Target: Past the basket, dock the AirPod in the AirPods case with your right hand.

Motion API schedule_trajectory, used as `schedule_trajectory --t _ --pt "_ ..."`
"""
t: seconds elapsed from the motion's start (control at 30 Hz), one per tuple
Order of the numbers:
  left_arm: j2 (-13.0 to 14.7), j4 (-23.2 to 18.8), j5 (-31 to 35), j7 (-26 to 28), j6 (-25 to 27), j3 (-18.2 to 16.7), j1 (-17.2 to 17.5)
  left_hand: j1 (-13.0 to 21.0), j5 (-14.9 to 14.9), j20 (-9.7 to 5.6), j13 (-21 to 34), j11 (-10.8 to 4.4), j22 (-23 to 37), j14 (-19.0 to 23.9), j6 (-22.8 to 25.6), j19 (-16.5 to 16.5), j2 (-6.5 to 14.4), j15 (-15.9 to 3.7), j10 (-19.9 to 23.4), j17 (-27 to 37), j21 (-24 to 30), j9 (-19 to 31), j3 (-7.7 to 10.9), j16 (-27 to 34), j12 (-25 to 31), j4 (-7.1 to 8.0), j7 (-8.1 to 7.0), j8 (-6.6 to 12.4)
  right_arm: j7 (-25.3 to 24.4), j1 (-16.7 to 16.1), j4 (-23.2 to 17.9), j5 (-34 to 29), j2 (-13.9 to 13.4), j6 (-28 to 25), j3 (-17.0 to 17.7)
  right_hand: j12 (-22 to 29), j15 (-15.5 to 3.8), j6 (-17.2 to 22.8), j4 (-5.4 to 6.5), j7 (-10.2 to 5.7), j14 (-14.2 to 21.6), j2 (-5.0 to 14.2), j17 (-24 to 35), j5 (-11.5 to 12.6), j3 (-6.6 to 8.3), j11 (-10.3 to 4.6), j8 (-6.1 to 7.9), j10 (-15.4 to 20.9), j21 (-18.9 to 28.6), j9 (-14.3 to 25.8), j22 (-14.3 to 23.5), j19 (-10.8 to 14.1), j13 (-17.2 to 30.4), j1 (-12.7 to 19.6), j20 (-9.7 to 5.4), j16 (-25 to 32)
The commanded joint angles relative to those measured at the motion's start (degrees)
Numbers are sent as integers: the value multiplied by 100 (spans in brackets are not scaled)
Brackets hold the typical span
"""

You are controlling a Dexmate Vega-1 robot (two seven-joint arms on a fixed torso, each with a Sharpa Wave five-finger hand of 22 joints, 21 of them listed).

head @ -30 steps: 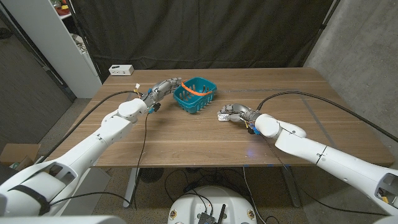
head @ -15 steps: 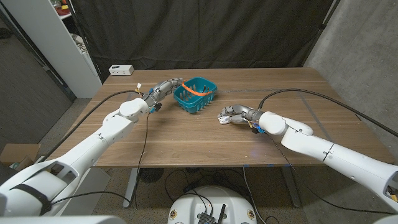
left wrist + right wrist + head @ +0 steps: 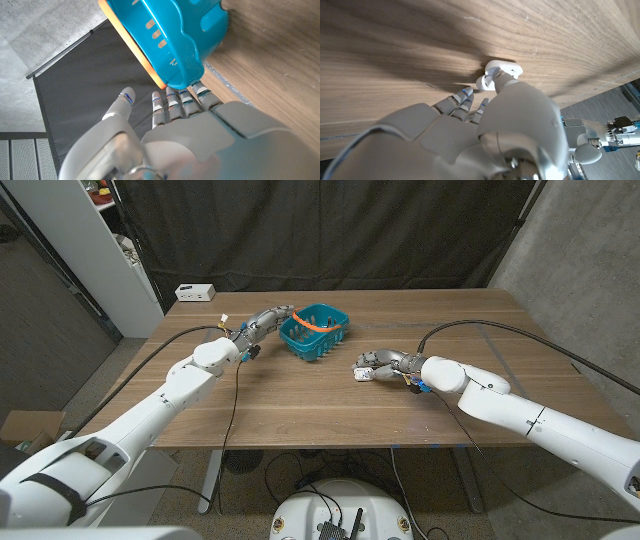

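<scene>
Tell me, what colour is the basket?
The basket is teal blue with an orange handle, clearest in the head view.

White box (image 3: 195, 292) at the wooden table's (image 3: 300, 395) far left corner; cardboard box (image 3: 28, 428) on floor

White AirPods case (image 3: 361, 370) sits on the table beside the teal, orange-rimmed basket (image 3: 314, 332) — a small white AirPod (image 3: 485, 82) right at it, touching.
</scene>
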Motion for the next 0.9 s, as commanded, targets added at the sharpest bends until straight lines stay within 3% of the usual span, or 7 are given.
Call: schedule_trajectory --t 0.03,0.43,0.77,0.9 --pt "-85 224 -31 -87 -186 4 -62 62 57 46 19 -27 19 -22 5 22 6 -26 -1 5 11 11 21 5 20 -34 -36 8 305 34 -55 -114 -155 183 102 -39 -977 -174 -28 -26 -49 -63 11 -21 -79 10 0 -125 41 42 39 1 17 40 -119 -31" --pt "-93 289 -54 -84 -187 -9 -66 83 61 62 19 -40 22 -16 18 24 1 -28 18 0 14 11 20 7 30 -58 -39 12 636 66 -113 -93 -303 337 232 -59 -959 -609 -17 -27 -157 -44 20 -25 -118 3 5 -358 41 33 40 -25 11 64 -141 -68" --pt "-42 263 -55 -49 -297 -59 7 93 64 78 20 -55 24 9 41 32 -1 -40 40 1 19 11 18 17 40 -71 -70 20 747 160 -43 -29 -185 568 302 -42 -961 -805 -2 -30 -190 -25 25 -24 -138 -10 15 -411 48 29 42 -25 5 64 -152 -77" --pt "-23 201 -49 23 -284 -79 61 107 66 81 21 -52 25 17 75 34 5 -39 42 2 22 11 15 19 41 -83 -85 30 722 171 -58 38 -117 608 354 8 -971 -894 70 -33 -148 0 41 -36 -189 5 46 -350 69 33 43 21 1 -32 -146 -46"
